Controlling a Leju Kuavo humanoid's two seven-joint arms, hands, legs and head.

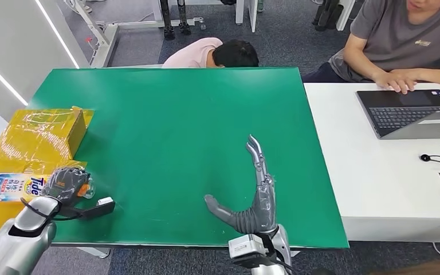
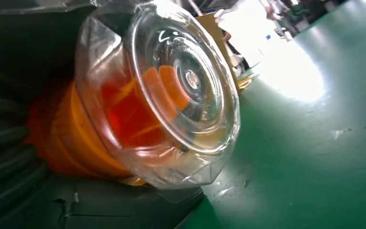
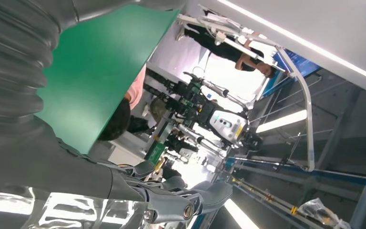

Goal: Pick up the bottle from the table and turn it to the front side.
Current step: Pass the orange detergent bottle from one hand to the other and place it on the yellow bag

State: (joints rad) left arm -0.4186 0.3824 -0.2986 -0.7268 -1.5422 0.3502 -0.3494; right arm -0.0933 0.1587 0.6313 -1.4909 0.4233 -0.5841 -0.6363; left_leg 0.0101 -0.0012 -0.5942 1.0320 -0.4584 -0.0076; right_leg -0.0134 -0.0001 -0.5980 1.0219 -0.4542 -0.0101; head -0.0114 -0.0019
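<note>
The bottle point(image 1: 11, 187) is a yellow-orange Tide detergent bottle lying on its side at the table's left edge, label facing up. My left hand point(image 1: 66, 183) is wrapped around its cap end. In the left wrist view the clear cap point(image 2: 181, 90) and the orange neck point(image 2: 76, 143) sit right against my dark fingers point(image 2: 5, 143). My right hand point(image 1: 252, 195) stands over the near middle of the green table point(image 1: 177, 114), fingers stretched away from me, thumb out to the side, holding nothing. Its fingers point(image 3: 171, 198) also appear in the right wrist view.
A yellow taped cardboard box point(image 1: 46, 134) sits just behind the bottle. A white table point(image 1: 349, 172) adjoins on the right with a laptop point(image 1: 412, 112) and a seated person point(image 1: 401, 40). Another person point(image 1: 217, 54) leans at the green table's far edge.
</note>
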